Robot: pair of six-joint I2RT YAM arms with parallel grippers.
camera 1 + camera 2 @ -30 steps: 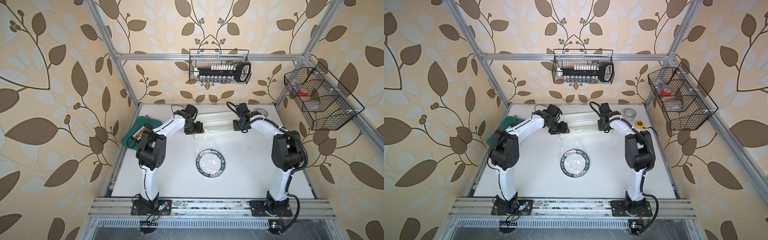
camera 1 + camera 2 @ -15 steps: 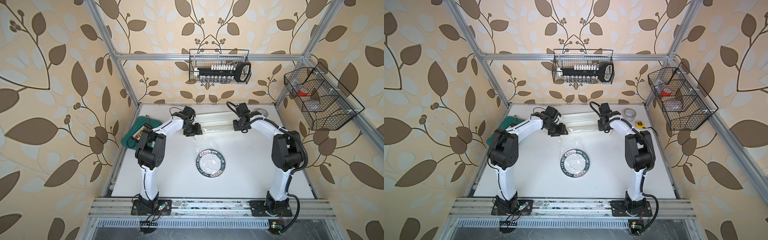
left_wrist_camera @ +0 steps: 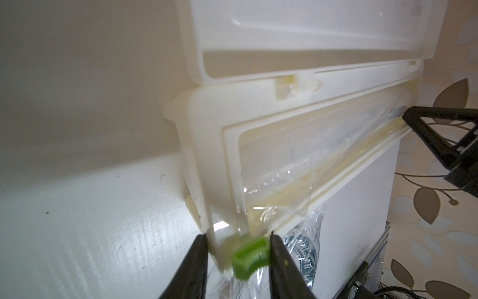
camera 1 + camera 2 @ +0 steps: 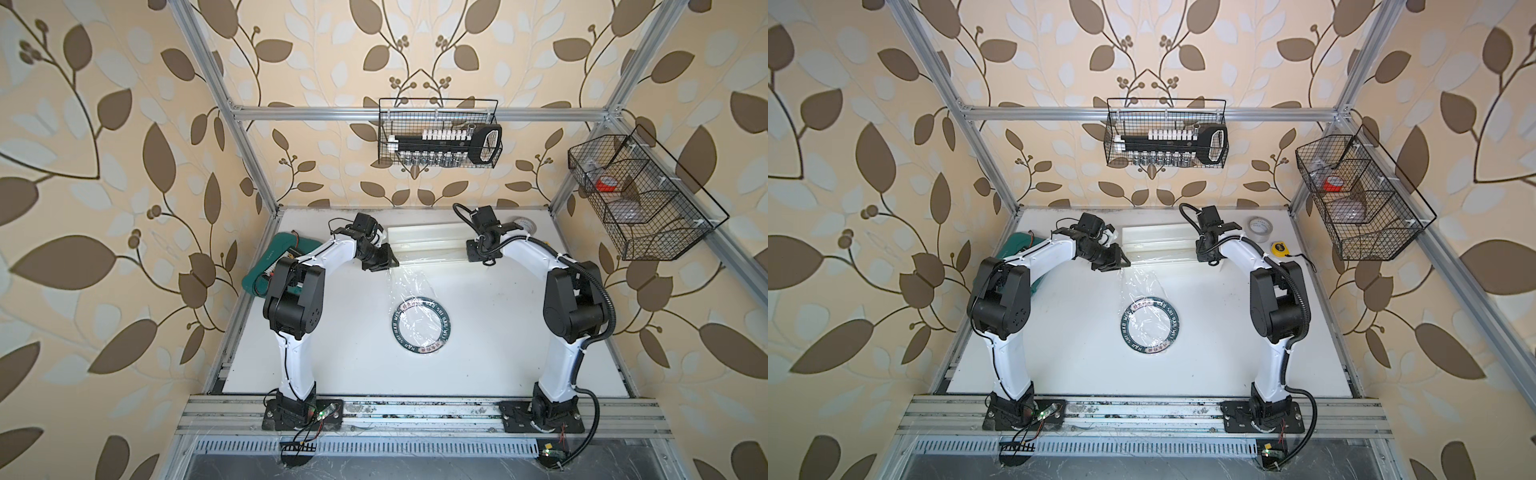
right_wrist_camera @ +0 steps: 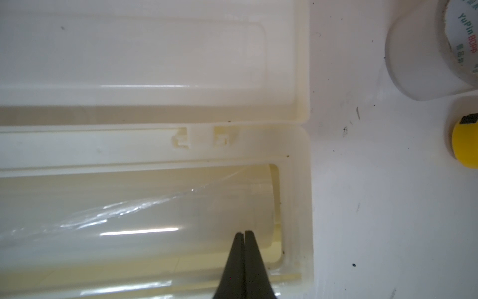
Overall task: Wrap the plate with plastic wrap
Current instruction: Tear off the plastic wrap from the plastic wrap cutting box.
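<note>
Top views both have the plate (image 4: 395, 326) lying flat mid-table (image 4: 324, 353), well clear of both arm bases. The wrap (image 4: 405, 282) comes off the box (image 4: 428, 241) at the far side as a crinkled sheet that looks to drape loosely over the plate, with glints across its white centre. That film should handle as light, limp, clingy stuff: it bunches, sticks to itself and tears under a sharp tug. The place to take it is a free edge or corner, pulled flat and slow. The plate looks stiff and glossy and is likely to slide if the film drags on it, so it is best left where it lies. Over at the box, the lid (image 3: 310, 38) is flipped back. Left wrist view now: the left gripper (image 3: 237, 242) stands part-open with the green tab (image 3: 249, 255) between its fingers. One finger is just beside the tab and there is a sliver of daylight on the white side, so no firm pinch that I can see. I judge the tab to be the cutter slide, and it wants a square squeeze before any run along the box edge. Right wrist view: the right gripper (image 5: 244, 234) has its tips pressed together, empty, poised over the wound wrap near the box's other end. Whether it touches, I cannot tell. Past that end sit a grey tape (image 5: 426, 51) and a yellow tape measure (image 5: 465, 142), apart from the box.
</note>
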